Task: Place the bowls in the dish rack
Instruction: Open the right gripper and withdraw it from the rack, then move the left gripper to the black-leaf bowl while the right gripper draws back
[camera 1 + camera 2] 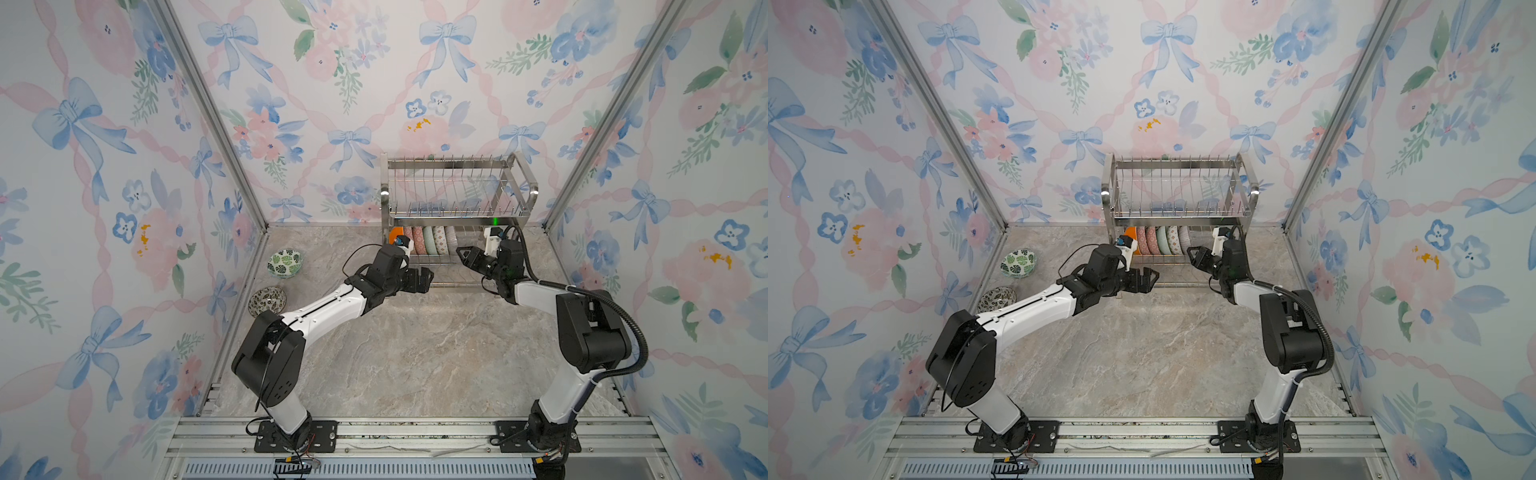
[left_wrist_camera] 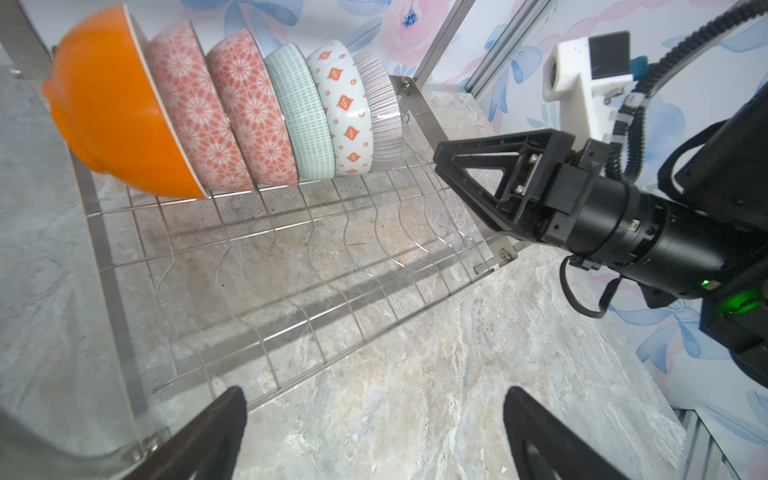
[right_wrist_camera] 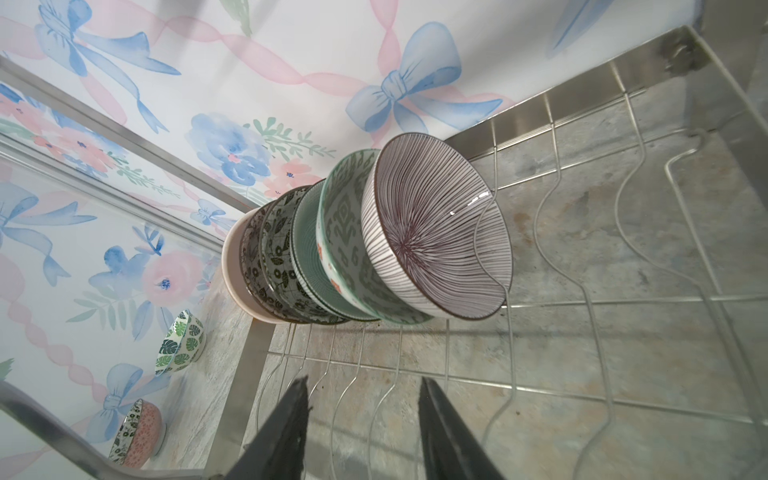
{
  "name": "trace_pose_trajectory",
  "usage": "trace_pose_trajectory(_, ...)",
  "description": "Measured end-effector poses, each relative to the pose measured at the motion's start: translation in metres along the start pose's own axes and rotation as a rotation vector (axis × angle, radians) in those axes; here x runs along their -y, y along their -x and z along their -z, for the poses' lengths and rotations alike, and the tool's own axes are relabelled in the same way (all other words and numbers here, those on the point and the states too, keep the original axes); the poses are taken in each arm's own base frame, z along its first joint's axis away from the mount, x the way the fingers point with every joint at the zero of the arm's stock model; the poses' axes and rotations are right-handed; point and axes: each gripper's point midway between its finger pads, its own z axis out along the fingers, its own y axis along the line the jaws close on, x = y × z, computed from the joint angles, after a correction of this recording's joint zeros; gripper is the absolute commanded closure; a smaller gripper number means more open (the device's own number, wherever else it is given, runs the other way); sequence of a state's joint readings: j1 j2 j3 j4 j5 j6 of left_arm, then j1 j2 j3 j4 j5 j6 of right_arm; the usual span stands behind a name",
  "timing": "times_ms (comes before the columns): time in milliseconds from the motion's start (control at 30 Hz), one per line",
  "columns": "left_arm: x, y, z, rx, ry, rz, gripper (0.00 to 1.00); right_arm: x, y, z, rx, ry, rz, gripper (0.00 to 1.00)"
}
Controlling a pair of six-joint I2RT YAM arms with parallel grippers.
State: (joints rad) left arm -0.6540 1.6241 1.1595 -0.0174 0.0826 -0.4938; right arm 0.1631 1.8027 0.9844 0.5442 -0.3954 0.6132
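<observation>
The steel dish rack (image 1: 449, 164) (image 1: 1177, 164) stands at the back wall. Several bowls stand on edge in its lower tier, from the orange bowl (image 2: 112, 108) to the purple-lined bowl (image 3: 436, 224) (image 2: 384, 120). Two bowls sit on the table at the left: a green-leaf bowl (image 1: 284, 263) (image 1: 1018, 263) (image 3: 181, 343) and a dark-leaf bowl (image 1: 267, 300) (image 1: 996, 298) (image 3: 135, 432). My left gripper (image 1: 426, 278) (image 2: 376, 392) hangs wide open and empty at the rack's front edge. My right gripper (image 1: 463, 253) (image 3: 365, 380) is open and empty over the lower tier, just short of the purple-lined bowl.
The rack's upper tier (image 1: 457, 208) overhangs the lower tier's wires (image 3: 540, 249), which are bare to the right of the bowl row. Patterned walls with metal corner posts (image 1: 216, 112) enclose the marble table (image 1: 395, 353). The two grippers face each other closely before the rack.
</observation>
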Motion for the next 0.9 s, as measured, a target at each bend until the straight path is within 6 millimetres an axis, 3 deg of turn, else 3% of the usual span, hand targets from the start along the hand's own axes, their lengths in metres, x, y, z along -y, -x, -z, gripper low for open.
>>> trace_pose_trajectory(233, -0.018, 0.001, 0.040, 0.004, 0.121, -0.001, 0.02, -0.027, -0.017, 0.025, 0.004, 0.012, 0.042, 0.33)
trace_pose_trajectory(333, -0.036, 0.005, 0.064, 0.016, 0.190, 0.005, 0.02, -0.048, -0.019, 0.036, 0.011, 0.019, 0.097, 0.12)
trace_pose_trajectory(367, -0.047, 0.006, 0.073, 0.020, 0.220, 0.016, 0.02, -0.056, -0.018, 0.040, 0.015, 0.021, 0.124, 0.01)
trace_pose_trajectory(500, -0.099, 0.010, 0.107, 0.028, 0.352, 0.072, 0.02, -0.090, -0.027, 0.055, 0.003, 0.033, 0.243, 0.04)
trace_pose_trajectory(667, -0.169, 0.012, 0.149, 0.025, 0.536, 0.152, 0.02, -0.123, -0.054, 0.067, -0.041, 0.037, 0.389, 0.04)
trace_pose_trajectory(900, -0.259, -0.014, 0.182, -0.063, 0.741, 0.304, 0.02, -0.142, -0.103, 0.070, -0.120, 0.030, 0.527, 0.03)
